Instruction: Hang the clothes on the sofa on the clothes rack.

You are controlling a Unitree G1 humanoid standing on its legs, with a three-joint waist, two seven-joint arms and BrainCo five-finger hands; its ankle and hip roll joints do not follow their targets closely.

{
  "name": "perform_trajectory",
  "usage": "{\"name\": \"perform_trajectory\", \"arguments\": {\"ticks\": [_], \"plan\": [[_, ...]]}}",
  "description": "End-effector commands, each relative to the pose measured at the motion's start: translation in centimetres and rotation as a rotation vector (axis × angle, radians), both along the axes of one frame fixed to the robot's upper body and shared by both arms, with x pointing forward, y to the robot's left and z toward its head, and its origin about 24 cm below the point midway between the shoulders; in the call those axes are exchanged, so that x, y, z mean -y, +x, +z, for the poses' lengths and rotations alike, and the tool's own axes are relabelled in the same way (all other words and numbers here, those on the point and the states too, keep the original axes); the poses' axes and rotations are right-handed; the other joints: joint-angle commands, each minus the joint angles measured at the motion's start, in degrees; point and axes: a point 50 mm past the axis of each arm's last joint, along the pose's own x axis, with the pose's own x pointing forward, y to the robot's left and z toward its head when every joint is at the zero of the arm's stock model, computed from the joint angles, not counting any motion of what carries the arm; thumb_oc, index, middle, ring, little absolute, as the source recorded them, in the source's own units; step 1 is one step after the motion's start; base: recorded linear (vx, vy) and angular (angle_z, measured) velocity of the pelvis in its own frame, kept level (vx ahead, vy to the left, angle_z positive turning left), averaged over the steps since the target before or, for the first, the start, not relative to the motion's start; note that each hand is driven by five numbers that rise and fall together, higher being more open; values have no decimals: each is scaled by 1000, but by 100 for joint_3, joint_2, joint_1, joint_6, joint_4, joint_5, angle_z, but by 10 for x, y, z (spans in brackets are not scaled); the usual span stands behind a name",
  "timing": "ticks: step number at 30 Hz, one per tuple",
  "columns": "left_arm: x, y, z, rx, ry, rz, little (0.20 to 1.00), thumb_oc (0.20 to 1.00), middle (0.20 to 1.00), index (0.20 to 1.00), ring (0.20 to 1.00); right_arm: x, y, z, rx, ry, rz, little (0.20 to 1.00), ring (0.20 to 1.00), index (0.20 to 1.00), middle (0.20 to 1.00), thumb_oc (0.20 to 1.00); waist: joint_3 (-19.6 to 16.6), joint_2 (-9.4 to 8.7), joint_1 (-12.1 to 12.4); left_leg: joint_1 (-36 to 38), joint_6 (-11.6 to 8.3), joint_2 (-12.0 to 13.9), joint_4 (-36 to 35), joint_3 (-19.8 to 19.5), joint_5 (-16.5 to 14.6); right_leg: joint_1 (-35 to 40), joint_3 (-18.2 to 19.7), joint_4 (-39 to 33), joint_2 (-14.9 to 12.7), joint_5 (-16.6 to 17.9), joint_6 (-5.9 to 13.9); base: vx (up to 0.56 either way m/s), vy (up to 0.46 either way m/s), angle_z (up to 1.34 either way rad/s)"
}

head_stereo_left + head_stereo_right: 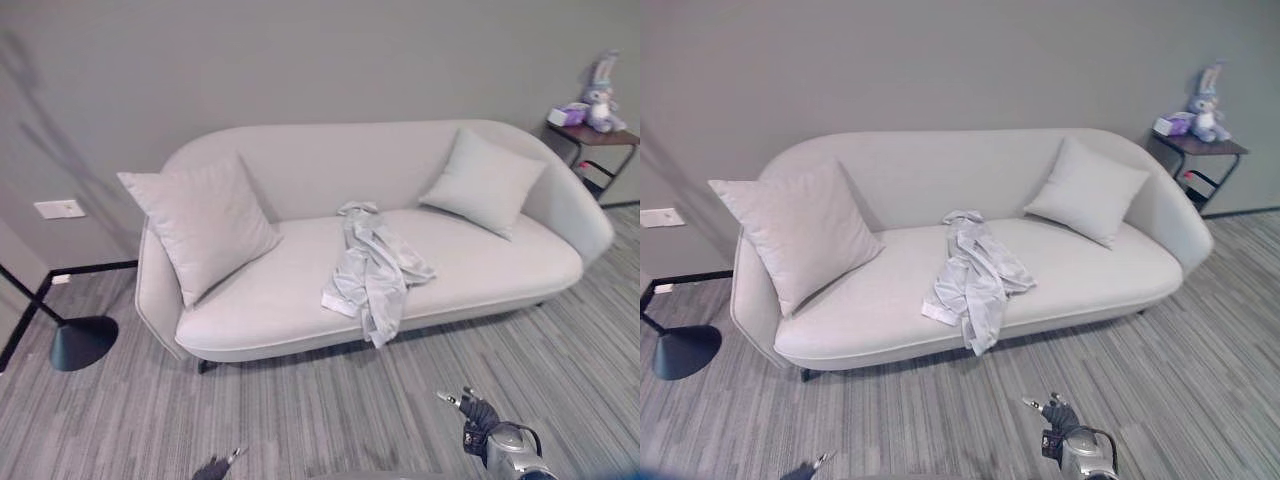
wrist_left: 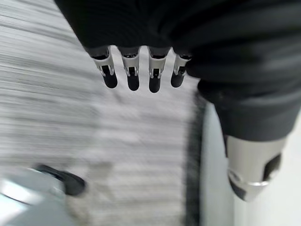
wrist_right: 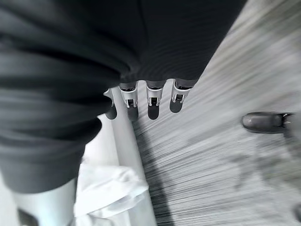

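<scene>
Both hands empty, fingers straight: right hand (image 1: 478,412) low over the carpet (image 1: 330,410) in front of the sofa (image 1: 300,300), left hand (image 2: 136,70) down at the near edge. Neither has reached anything, so I'd say approach under way. Garment (image 1: 372,270), pale grey, lies crumpled mid-seat, one end drooping over the front edge, between two cushions (image 1: 205,222). Side table (image 1: 595,135) with a plush toy (image 1: 602,95) beyond the right end.
</scene>
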Motion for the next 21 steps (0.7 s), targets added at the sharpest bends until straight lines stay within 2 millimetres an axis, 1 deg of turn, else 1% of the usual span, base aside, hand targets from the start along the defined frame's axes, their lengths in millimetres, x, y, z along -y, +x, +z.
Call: {"name": "perform_trajectory", "arguments": {"ticks": [1, 2, 3, 4, 5, 6, 7, 8, 9, 10, 11, 12, 13, 14, 15, 16, 17, 18, 19, 20, 21], "plan": [[-3, 17, 2, 34, 18, -74, 1000, 1000, 1000, 1000, 1000, 37, 32, 32, 128, -185, 23, 1000, 1000, 1000, 1000, 1000, 90, -149, 28, 98, -776, 1244, -320, 107, 29, 104, -54, 274, -90, 519, -135, 190, -355, 100], [-5, 14, 3, 29, 25, -68, 1000, 1000, 1000, 1000, 1000, 38, 33, 35, 132, -214, 47, 1000, 1000, 1000, 1000, 1000, 64, -240, 29, 124, -824, 1313, -320, 50, -4, 167, -34, 292, -34, 372, -118, 124, -292, 80], [-5, 11, 3, 24, 24, -56, 1000, 1000, 1000, 1000, 1000, 39, 34, 37, 136, -235, 69, 1000, 1000, 1000, 1000, 1000, 44, -280, 19, 150, -894, 1462, -320, 17, 21, 168, -27, 383, 73, 322, -138, 219, -610, 76], [-2, 4, 1, 21, 8, -5, 1000, 1000, 1000, 1000, 1000, 45, 40, 46, 151, -315, 123, 1000, 1000, 1000, 1000, 1000, 14, -264, 52, 142, -1023, 1823, -320, -80, 106, 212, -45, 374, 359, 110, -225, 170, -607, 53], [3, 3, 0, 26, -5, 21, 1000, 1000, 1000, 1000, 1000, 50, 44, 54, 166, -376, 151, 1000, 1000, 1000, 1000, 1000, 6, -212, 69, 105, -1070, 1995, -320, -145, 176, 267, -120, 326, 525, -5, -289, 118, -463, 26], [4, 2, -1, 26, -6, 21, 1000, 1000, 1000, 1000, 1000, 50, 44, 54, 165, -377, 151, 1000, 1000, 1000, 1000, 1000, 4, -195, 57, 105, -1078, 2013, -320, -158, 171, 275, -137, 325, 541, -8, -296, 74, -409, 0], [16, -1, -4, 19, -38, 28, 1000, 1000, 1000, 1000, 1000, 61, 48, 67, 194, -487, 171, 1000, 1000, 1000, 1000, 1000, -15, -92, 78, -5, -1171, 2305, -314, -259, 365, 457, -294, 159, 845, -200, -449, 100, -388, 3], [21, 1, -5, 20, -48, 6, 1000, 1000, 1000, 1000, 1000, 69, 48, 70, 191, -526, 152, 1000, 1000, 1000, 1000, 1000, -17, -66, 97, -112, -1187, 2376, -177, -263, 455, 550, -360, 84, 958, -292, -509, 125, -501, 32], [26, 3, -6, 21, -60, -17, 1000, 1000, 1000, 1000, 1000, 77, 50, 75, 194, -564, 124, 1000, 1000, 1000, 1000, 1000, 26, -42, 115, -288, -1181, 2430, 132, -252, 569, 632, -468, 60, 1049, -377, -589, 70, -236, 49], [26, 3, -6, 21, -60, -17, 1000, 1000, 1000, 1000, 1000, 77, 50, 75, 194, -565, 124, 1000, 1000, 1000, 1000, 1000, 23, -35, 98, -321, -1184, 2429, 169, -278, 552, 629, -487, 60, 1051, -378, -592, 83, -314, 46], [31, 10, -6, 41, -70, -48, 1000, 1000, 1000, 1000, 1000, 87, 49, 79, 187, -618, 88, 1000, 1000, 1000, 1000, 1000, 127, -51, 123, -597, -1106, 2499, 786, -3, 773, 794, -707, 60, 1121, -484, -713, 73, -283, 33], [29, 15, -5, 57, -57, -64, 1000, 1000, 1000, 1000, 1000, 94, 47, 81, 177, -649, 67, 1000, 1000, 1000, 1000, 1000, 195, -73, 123, -770, -1066, 2612, 1101, 263, 1015, 900, -863, 60, 1148, -527, -777, 72, -282, 29], [29, 16, -5, 57, -57, -64, 1000, 1000, 1000, 1000, 1000, 95, 47, 81, 177, -650, 67, 1000, 1000, 1000, 1000, 1000, 200, -68, 119, -783, -1070, 2615, 1121, 250, 1008, 903, -871, 60, 1152, -527, -780, 38, -202, 36], [28, 23, -4, 82, -48, -79, 1000, 1000, 1000, 1000, 1000, 102, 47, 86, 172, -686, 54, 1000, 1000, 1000, 1000, 1000, 277, -94, 129, -868, -992, 2764, 1340, 587, 1184, 1005, -973, 60, 1194, -559, -840, 40, -227, 41], [27, 27, -3, 91, -39, -97, 1000, 1000, 1000, 1000, 1000, 107, 48, 90, 170, -719, 50, 1000, 1000, 1000, 1000, 1000, 330, -136, 108, -962, -917, 2922, 1592, 971, 1252, 1087, -1074, 60, 1217, -610, -893, 97, -359, 67], [26, 27, -3, 83, -30, -130, 1000, 1000, 1000, 1000, 1000, 117, 56, 102, 185, -767, 36, 1000, 1000, 1000, 1000, 1000, 419, -130, 189, -1228, -852, 2838, 2142, 1297, 999, 1216, -1097, 60, 1271, -708, -970, 74, -240, 68], [26, 27, -3, 83, -30, -130, 1000, 1000, 1000, 1000, 1000, 117, 56, 102, 186, -767, 36, 1000, 1000, 1000, 1000, 1000, 420, -128, 190, -1236, -847, 2838, 2158, 1299, 987, 1214, -1094, 60, 1269, -708, -966, 89, -157, 49], [27, 25, -3, 74, -29, -140, 1000, 1000, 1000, 1000, 1000, 121, 58, 106, 189, -773, 29, 1000, 1000, 1000, 1000, 1000, 426, -127, 211, -1421, -806, 2584, 2315, 1296, 813, 1230, -1103, 60, 1258, -745, -988, 124, -49, 4], [27, 23, -3, 65, -33, -153, 1000, 1000, 1000, 1000, 1000, 126, 65, 114, 201, -785, 25, 1000, 1000, 1000, 1000, 1000, 436, -150, 265, -1699, -708, 2068, 2169, 1349, 517, 1261, -1150, 60, 1223, -793, -989, 181, -47, -16], [27, 20, -4, 57, -34, -155, 1000, 1000, 1000, 1000, 1000, 127, 67, 117, 204, -791, 24, 1000, 1000, 1000, 1000, 1000, 427, -174, 294, -1715, -634, 1832, 1875, 1441, 373, 1266, -1188, 68, 1210, -839, -968, 206, -14, -13], [27, 17, -4, 47, -35, -158, 1000, 1000, 1000, 1000, 1000, 128, 70, 119, 206, -797, 25, 1000, 1000, 1000, 1000, 1000, 408, -156, 339, -1737, -606, 1643, 1641, 1498, 372, 1268, -1201, 78, 1250, -879, -971, 184, 17, -1]]}}
